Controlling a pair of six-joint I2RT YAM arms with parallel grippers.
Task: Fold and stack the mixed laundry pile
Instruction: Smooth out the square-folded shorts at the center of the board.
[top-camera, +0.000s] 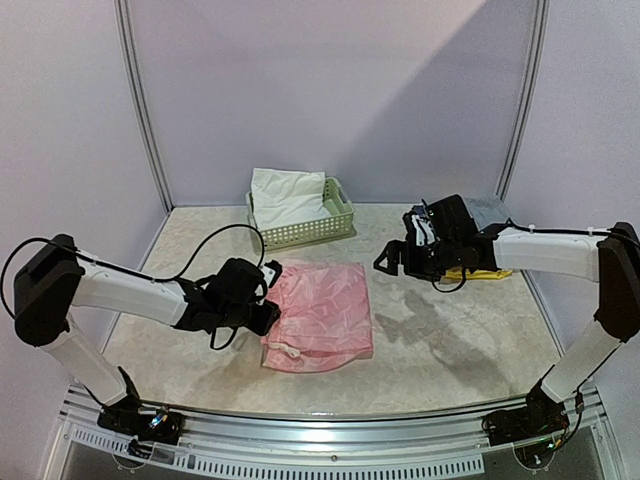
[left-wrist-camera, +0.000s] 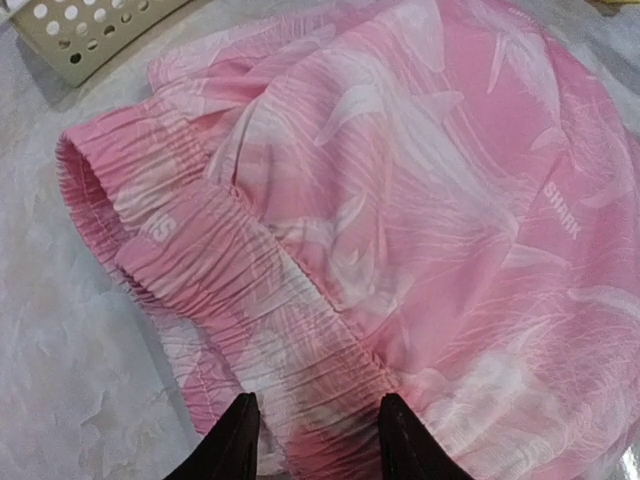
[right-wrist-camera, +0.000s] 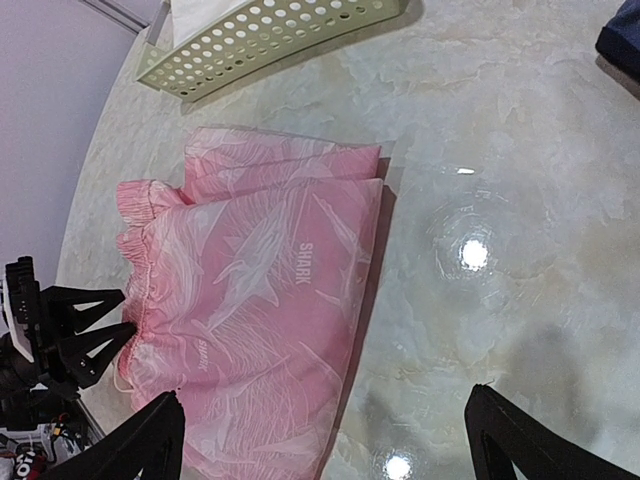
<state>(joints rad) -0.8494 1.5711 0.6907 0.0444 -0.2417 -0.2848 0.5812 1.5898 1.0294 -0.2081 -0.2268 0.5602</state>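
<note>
Nearest, at 6 o'clock, thin pink drawstring shorts (top-camera: 320, 315) lie flat, seemingly folded once, with the left gripper (left-wrist-camera: 315, 428) part-open astride their waistband (left-wrist-camera: 200, 260), grip uncertain; the right gripper (top-camera: 392, 262) hovers spread wide and empty at 2 o'clock, and the larger white cloth garment (top-camera: 285, 190) sits fairly smooth in the pale green lattice plastic basket (top-camera: 340, 218) at 12.

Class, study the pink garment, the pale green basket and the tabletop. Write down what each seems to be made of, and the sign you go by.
Pink garment: thin matte cloth, possibly a light synthetic; fine crinkles, gathered elastic waistband.
Basket: rigid moulded plastic; even rows of punched holes.
Tabletop: glossy, marble-patterned, stone or laminate, cannot tell which; bright lamp reflections.
</note>
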